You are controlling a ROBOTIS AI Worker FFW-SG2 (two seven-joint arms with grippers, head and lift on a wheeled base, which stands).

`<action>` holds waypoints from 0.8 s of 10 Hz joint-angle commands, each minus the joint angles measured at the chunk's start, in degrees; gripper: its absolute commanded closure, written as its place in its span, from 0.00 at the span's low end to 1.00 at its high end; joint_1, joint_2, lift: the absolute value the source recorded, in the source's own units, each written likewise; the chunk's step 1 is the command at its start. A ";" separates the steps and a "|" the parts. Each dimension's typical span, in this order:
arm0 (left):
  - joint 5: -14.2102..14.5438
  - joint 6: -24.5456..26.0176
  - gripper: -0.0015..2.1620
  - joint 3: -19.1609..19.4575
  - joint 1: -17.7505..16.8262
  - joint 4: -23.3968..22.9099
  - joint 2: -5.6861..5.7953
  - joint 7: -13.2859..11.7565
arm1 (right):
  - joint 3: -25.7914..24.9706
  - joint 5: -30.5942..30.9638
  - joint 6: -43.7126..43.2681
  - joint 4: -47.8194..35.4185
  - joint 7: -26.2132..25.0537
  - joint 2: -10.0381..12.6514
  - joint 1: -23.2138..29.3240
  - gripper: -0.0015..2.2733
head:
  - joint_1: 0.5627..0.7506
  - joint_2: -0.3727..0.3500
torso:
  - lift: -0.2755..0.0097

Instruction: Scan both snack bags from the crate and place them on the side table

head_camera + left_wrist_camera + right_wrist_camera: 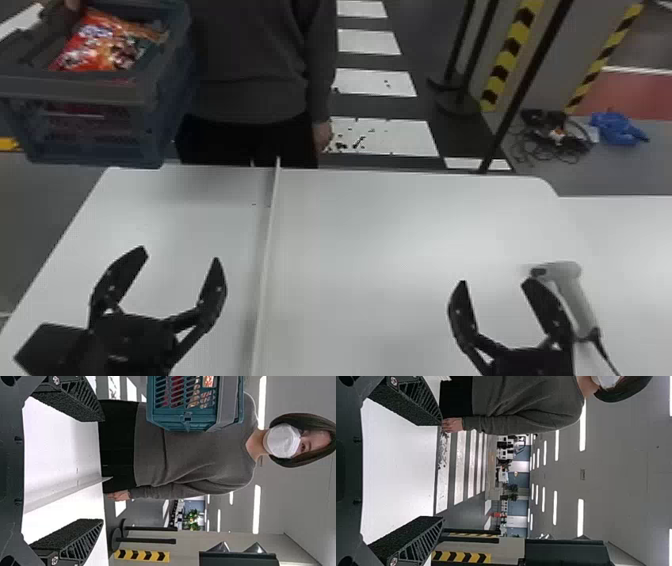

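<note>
In the head view a person's hand holds the blue-grey crate [80,90] in the air beyond the table's far left corner. An orange-red snack bag [107,42] lies in it; whether a second lies beneath I cannot tell. The crate [186,421] also shows in the left wrist view, with red seen through its slots. My left gripper [180,255] stands open over the table's left part, its fingers apart in the left wrist view [99,469] too. My right gripper [492,282] is open and empty, also in its wrist view [441,471]. The grey scanner [575,295] lies beside its right finger.
A thin raised divider [267,240] runs front to back across the white table [375,235], between my two grippers. The scanner's cable trails toward the front edge. Beyond the table stand black posts [525,85]; another white surface [625,225] adjoins at the right.
</note>
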 commanded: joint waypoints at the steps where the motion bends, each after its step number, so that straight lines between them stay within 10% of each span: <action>1: 0.03 0.19 0.04 0.02 0.00 0.00 0.00 0.07 | 0.08 0.06 0.00 0.00 0.00 0.23 -0.06 0.03 | 0.70 0.39 | 0.62; 8: 0.38 0.37 0.04 0.02 0.27 -0.62 0.09 0.42 | 0.35 0.15 0.35 0.00 0.00 0.23 -0.32 0.03 | 0.70 0.40 | 0.62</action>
